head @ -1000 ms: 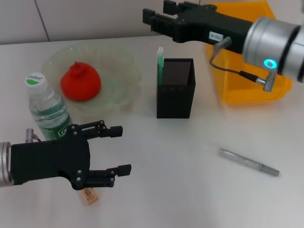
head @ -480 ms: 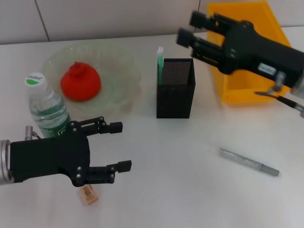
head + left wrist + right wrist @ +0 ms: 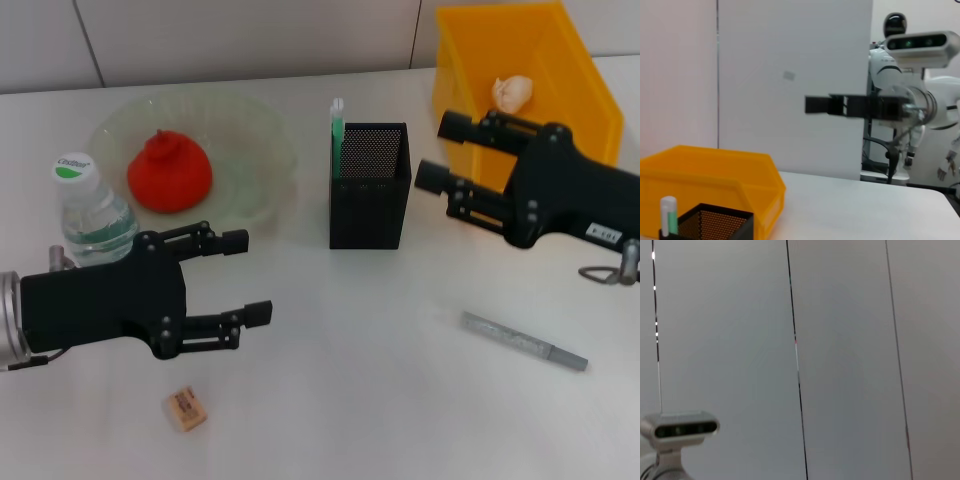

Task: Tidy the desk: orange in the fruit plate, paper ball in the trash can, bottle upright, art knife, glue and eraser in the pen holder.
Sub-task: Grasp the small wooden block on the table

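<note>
On the white counter (image 3: 330, 400), left to right:

Bottle: clear plastic water bottle (image 3: 92, 215) with green label and white cap stands upright, just behind the left arm's black body.
Risk, bottle: the arm sits close against it; a careless swing could tip it over again.
Left gripper (image 3: 255, 277): hovers above the counter, jaws spread wide, empty, touching nothing.
Eraser: small tan-beige block (image 3: 186, 409) with reddish print lies flat near the front edge, just below the left gripper and apart from it.
Risk, eraser: low and small; wide jaws closing off-centre could push it sliding instead of pinching it.
Orange: red-orange round fruit (image 3: 168, 173) sits inside the shallow pale-green glass fruit plate (image 3: 258, 135).
Pen holder: tall square black mesh cup (image 3: 369, 186) stands mid-counter, a green-and-white stick, likely the glue (image 3: 337, 122), upright in its corner.
Risk, pen holder: light and tall; a knock on its rim during a drop could topple it.
Right gripper (image 3: 436, 155): beside the pen holder, in front of the bin, jaws open, empty.
Art knife: slim grey metal stick (image 3: 523, 341), probably the knife, lies flat on the counter below the right arm.
Risk, knife: thin and flat, may slip or roll away.
Paper ball: crumpled white wad (image 3: 514, 92) lies in the bright yellow plastic trash can (image 3: 560, 40).
</note>
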Controlling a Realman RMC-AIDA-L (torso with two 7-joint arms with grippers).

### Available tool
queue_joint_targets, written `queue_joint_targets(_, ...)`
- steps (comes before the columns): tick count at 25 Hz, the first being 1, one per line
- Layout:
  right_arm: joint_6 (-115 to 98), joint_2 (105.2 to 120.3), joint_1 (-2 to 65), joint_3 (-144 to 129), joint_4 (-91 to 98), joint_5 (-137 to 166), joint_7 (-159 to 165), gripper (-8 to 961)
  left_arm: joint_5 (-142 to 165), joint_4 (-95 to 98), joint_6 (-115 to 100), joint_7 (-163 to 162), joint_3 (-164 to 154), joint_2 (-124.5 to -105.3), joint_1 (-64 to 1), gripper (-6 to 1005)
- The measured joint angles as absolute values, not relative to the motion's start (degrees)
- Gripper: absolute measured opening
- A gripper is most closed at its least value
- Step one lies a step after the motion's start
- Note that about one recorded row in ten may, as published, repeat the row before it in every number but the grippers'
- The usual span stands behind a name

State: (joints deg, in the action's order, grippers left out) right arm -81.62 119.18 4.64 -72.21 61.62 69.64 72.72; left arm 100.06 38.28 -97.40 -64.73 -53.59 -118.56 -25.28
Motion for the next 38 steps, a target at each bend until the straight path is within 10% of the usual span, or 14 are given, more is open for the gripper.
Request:
queue_joint_targets(21,-81.27,119.29,6.58,-70.93,56.88,72.96,70.49,594,105.80,74.57,-96.21,-87.12,-65.10,-118.47,-13.04,749)
queue_joint_targets(38,-81.25,119.20,8.56,-70.95,53.91,72.96,70.39,594,129.22,91.84,-91.51,-111.62,-82.88,-118.67,-14.92,747)
